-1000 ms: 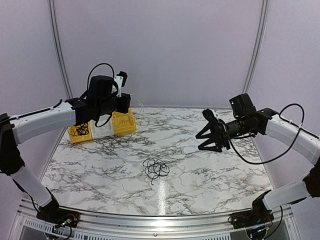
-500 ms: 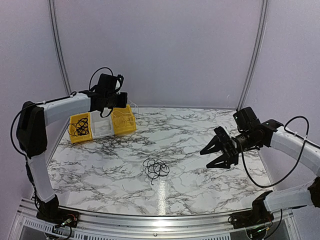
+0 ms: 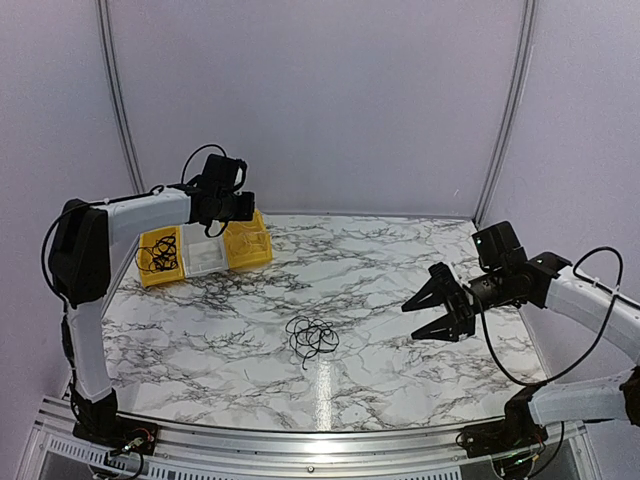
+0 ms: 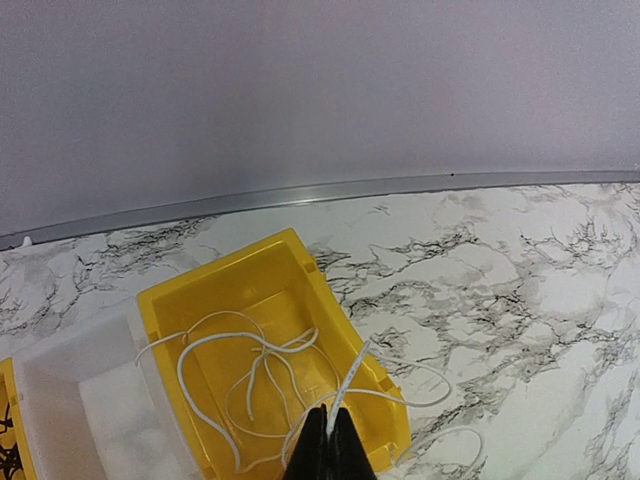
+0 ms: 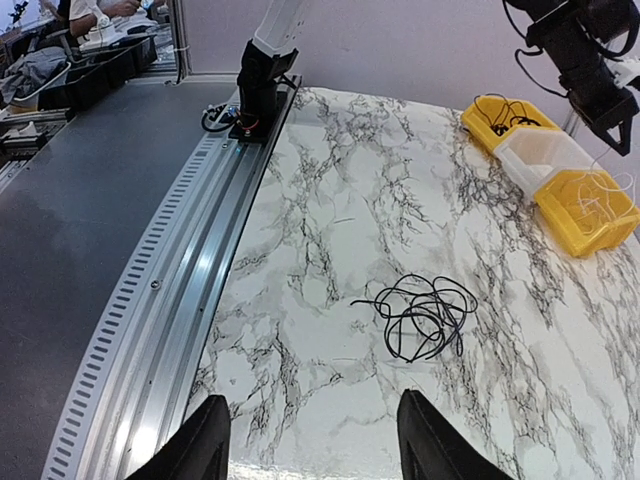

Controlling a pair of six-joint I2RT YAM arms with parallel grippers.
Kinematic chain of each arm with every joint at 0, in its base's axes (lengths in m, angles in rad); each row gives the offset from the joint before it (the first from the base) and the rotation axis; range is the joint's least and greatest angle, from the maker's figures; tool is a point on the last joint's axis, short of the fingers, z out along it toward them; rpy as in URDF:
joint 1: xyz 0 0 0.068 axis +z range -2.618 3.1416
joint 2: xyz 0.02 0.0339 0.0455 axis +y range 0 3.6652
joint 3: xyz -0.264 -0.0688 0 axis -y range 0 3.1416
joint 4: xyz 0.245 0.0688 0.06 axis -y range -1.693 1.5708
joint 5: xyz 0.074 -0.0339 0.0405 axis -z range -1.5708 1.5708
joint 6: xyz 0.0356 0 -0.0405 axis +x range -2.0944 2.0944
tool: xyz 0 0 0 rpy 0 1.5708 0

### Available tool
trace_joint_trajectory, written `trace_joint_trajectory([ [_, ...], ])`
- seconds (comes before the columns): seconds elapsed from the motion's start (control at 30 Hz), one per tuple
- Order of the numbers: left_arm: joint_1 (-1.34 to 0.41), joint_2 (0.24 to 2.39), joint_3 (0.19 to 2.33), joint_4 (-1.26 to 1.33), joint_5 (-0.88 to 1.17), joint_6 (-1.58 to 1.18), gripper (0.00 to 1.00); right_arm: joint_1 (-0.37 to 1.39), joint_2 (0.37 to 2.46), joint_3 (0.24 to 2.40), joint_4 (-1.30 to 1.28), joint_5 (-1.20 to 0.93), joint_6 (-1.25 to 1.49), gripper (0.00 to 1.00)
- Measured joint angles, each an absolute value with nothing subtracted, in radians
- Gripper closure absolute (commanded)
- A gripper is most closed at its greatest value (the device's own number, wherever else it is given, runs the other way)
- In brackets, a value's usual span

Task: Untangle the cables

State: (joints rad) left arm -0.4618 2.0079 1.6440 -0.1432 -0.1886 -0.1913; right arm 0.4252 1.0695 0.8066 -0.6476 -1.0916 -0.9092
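Note:
A tangle of thin black cables (image 3: 312,338) lies in loose loops near the middle of the marble table; it also shows in the right wrist view (image 5: 425,313). My left gripper (image 4: 331,440) is shut on a thin white cable (image 4: 262,362), held above the right yellow bin (image 4: 240,300); most of the white cable lies coiled in that bin and part of it hangs over the rim onto the table. In the top view the left gripper (image 3: 238,205) is at the back left. My right gripper (image 3: 441,307) is open and empty, above the table to the right of the black tangle.
A row of bins stands at the back left: a yellow bin (image 3: 160,256) with black cables in it, a white bin (image 3: 203,254) and the yellow bin (image 3: 248,246) under my left gripper. The metal table edge rail (image 5: 170,300) runs along the near side.
My left arm has moved down over the right yellow bin with the white cable. My right gripper has moved right and down, away from the table's middle, still open.

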Motion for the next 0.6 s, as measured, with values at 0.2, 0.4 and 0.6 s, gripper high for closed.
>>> trace_joint_trajectory([
  [0.2,-0.436,2.038,1.654,-0.146,-0.223,-0.195,1.00,0.425,1.082,0.807,-0.628,-1.066,-0.901,0.43],
  [0.4,-0.405,2.045,1.655,-0.148,-0.282,-0.223,1.00,0.425,1.083,0.799,-0.614,-1.048,-0.889,0.43],
  [0.6,-0.393,2.137,1.727,-0.147,-0.289,-0.255,1.00,0.425,1.101,0.799,-0.605,-1.028,-0.886,0.43],
])
